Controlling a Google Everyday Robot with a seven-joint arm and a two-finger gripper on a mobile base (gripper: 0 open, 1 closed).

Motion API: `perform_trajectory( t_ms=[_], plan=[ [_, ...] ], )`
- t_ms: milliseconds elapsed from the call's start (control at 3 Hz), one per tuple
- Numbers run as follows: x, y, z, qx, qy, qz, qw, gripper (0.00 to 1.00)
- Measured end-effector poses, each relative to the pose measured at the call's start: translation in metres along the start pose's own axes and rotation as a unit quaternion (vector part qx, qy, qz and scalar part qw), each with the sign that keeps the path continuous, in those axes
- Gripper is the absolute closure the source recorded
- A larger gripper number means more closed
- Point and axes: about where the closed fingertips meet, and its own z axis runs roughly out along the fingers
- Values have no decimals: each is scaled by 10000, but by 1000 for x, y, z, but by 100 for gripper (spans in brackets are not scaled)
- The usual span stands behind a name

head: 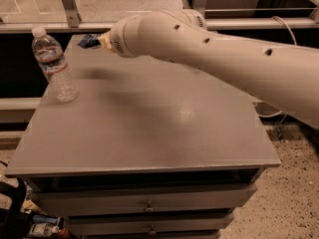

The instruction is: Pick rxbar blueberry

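The rxbar blueberry (88,40), a small dark navy-blue bar, sticks out at the tip of my gripper (98,41) over the far left part of the grey table (149,133). The gripper is shut on the bar and holds it above the tabletop, with a shadow below it. My thick white arm (209,44) reaches in from the right and hides most of the gripper.
A clear plastic water bottle (53,63) stands upright near the table's left edge, below and left of the gripper. Drawers (147,205) sit under the tabletop. A metal rail (50,26) runs behind the table.
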Motion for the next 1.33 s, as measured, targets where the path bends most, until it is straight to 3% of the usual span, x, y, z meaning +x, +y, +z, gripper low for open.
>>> perform_trajectory(
  t_ms=[1000, 1333],
  plan=[
    [-53, -13, -63, 30, -238, -298, 9993, 100],
    [-62, -23, -93, -202, -362, -284, 9987, 100]
  ],
)
